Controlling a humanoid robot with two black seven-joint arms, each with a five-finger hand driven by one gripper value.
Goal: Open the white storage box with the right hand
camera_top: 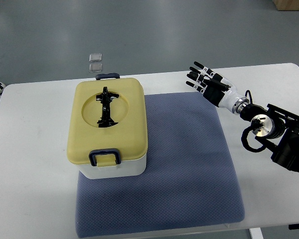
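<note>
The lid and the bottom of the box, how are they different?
The lid is yellow; the bottom is white. The lid shows its whole top, with a round dip and a black handle; the bottom shows only a thin strip of wall under it. The lid carries the dark clasps; the bottom's visible part is plain. Both share rounded corners and sit closed together on the blue mat.

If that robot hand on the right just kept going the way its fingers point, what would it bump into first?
The right hand has open fingers aimed left and away from the robot. That line seems to run off the table's far edge and pass well behind the storage box. With height unclear, it may meet nothing.
</note>
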